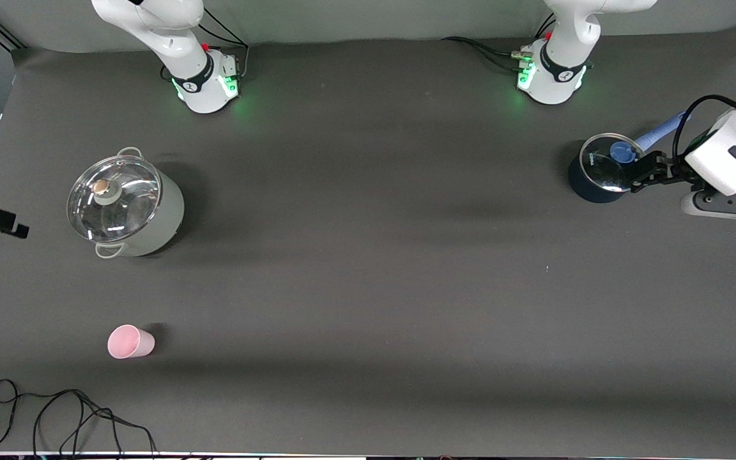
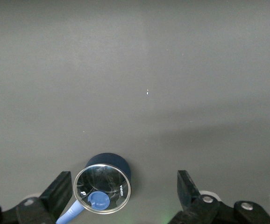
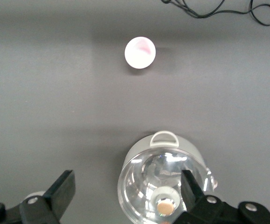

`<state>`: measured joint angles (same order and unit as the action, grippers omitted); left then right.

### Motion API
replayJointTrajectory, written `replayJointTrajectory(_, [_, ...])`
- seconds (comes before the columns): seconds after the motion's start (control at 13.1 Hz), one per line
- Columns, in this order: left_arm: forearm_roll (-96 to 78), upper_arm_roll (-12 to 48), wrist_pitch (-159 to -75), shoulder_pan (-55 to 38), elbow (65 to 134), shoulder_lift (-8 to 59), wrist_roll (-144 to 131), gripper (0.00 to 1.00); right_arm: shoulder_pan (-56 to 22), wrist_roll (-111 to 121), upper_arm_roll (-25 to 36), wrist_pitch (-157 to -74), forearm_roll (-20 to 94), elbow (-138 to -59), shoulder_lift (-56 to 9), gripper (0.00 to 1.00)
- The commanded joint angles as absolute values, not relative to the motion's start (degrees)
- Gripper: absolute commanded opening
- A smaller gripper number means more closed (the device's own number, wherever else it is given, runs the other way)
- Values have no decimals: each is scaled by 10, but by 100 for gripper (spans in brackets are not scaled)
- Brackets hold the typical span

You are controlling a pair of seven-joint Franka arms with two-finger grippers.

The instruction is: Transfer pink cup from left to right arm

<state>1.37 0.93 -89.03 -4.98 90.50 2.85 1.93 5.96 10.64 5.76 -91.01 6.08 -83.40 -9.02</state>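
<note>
This place looks like a robotics lab, not a home kitchen. Two white robot arms are fixed by their bases [image 1: 207, 80] on a counter [image 1: 368, 255] covered with dark grey cloth. Green status lights shine at the bases, and loose black cables [image 1: 55, 415] lie on the counter edge.

A small white brand mark is showing on the glass lid [image 2: 102, 189] of the dark blue pot [image 1: 598, 171]. It is staying too small to read. No other lettering is showing legibly.

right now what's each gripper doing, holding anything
Left gripper: jaws open, holding nothing, above the small dark blue pot.
Right gripper: jaws open, holding nothing, above the big grey pot.
</note>
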Motion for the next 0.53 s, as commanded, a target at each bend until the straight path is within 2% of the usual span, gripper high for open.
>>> replayJointTrajectory(0.0, [9, -2, -898, -60, 928, 11, 27, 100, 53, 83, 60, -965, 59, -972, 22, 100])
replayJointTrajectory(0.15, [9, -1, -897, -61, 928, 12, 27, 100, 38, 34, 57, -989, 54, -992, 33, 100])
replayJointTrajectory(0.46, [9, -1, -895, -61, 928, 12, 29, 100, 24, -2, 55, -989, 52, -963, 25, 100])
